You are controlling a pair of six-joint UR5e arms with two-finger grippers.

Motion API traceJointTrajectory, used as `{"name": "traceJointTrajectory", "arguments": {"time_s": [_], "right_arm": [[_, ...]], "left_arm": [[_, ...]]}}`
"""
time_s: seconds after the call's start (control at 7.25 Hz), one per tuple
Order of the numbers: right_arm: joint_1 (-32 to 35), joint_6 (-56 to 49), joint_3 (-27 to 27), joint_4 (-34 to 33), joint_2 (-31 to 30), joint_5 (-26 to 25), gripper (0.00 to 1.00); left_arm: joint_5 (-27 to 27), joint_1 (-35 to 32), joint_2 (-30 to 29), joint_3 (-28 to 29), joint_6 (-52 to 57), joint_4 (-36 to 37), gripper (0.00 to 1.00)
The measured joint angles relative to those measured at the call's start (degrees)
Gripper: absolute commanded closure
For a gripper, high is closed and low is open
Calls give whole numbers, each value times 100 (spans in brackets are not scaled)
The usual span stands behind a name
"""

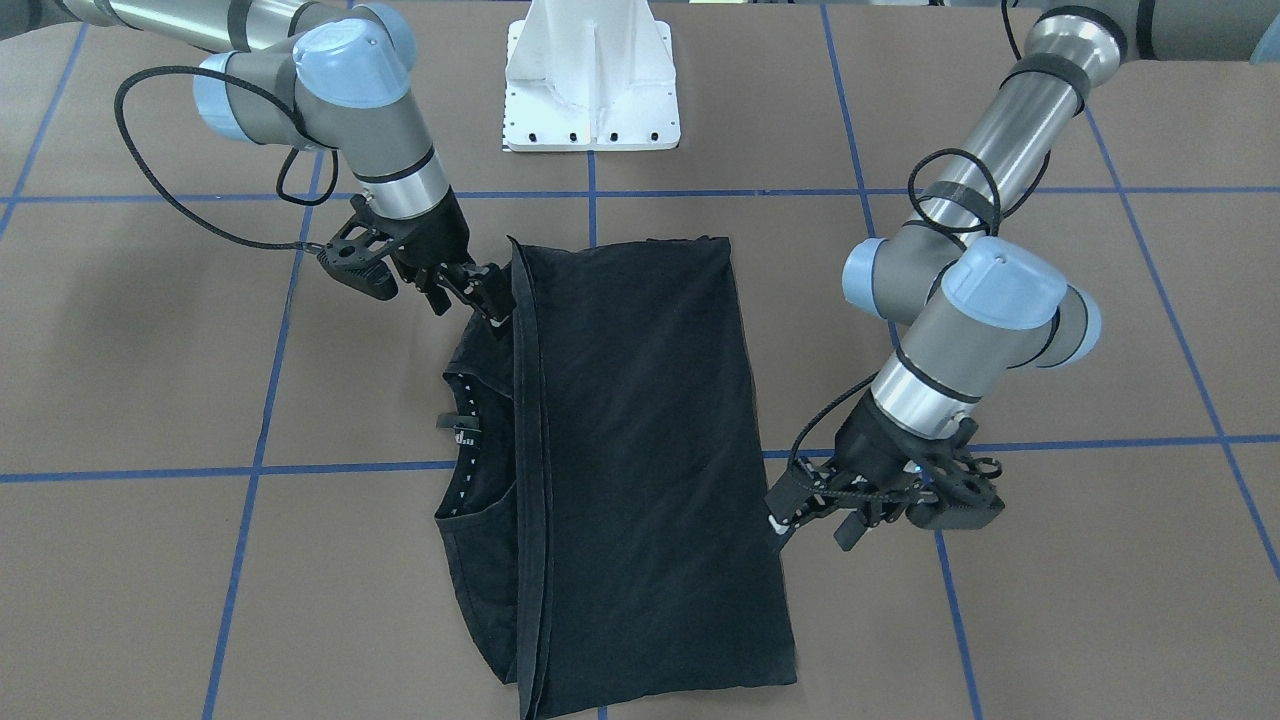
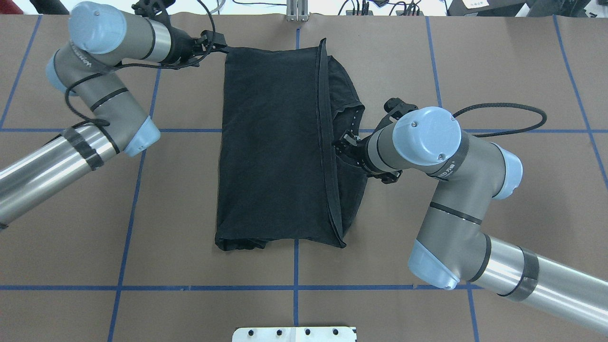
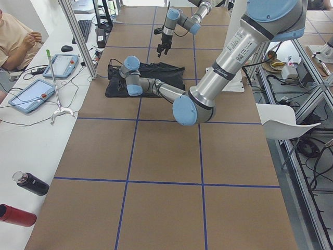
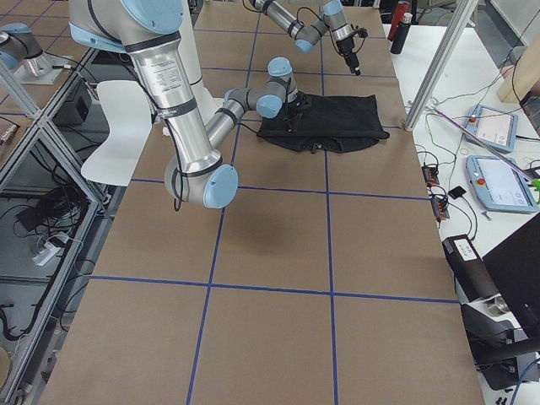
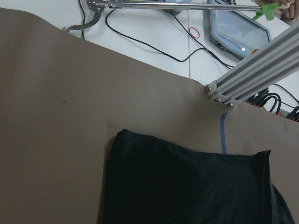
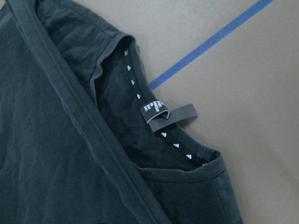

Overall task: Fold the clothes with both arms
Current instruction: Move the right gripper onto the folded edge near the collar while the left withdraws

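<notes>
The black T-shirt lies on the brown table, folded over on itself, with its hem edge running beside the collar. No graphic shows. My right gripper hovers open just above the hem and collar. The right wrist view shows only the collar label and the hem, no fingers. My left gripper is open beside the shirt's other long edge, near its far corner. The left wrist view shows that corner lying flat, with nothing holding it.
The white pedestal base stands at the robot's side of the table. Blue tape lines cross the brown surface. An aluminium post, cables and tablets sit past the far edge. A person sits there.
</notes>
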Motion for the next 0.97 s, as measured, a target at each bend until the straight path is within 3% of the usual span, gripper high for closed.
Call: {"name": "traceJointTrajectory", "arguments": {"time_s": [0.28, 0.55, 0.97], "right_arm": [[-405, -1474, -48, -30, 28, 15, 35], [-723, -3002, -113, -492, 217, 21, 42], [-984, -4752, -246, -1760, 770, -47, 51]], "left_arm": [[-184, -52, 980, -1028, 283, 123, 0], [-207, -124, 1722, -1796, 1333, 508, 0], [-171, -141, 2011, -2335, 1879, 1090, 0]]}}
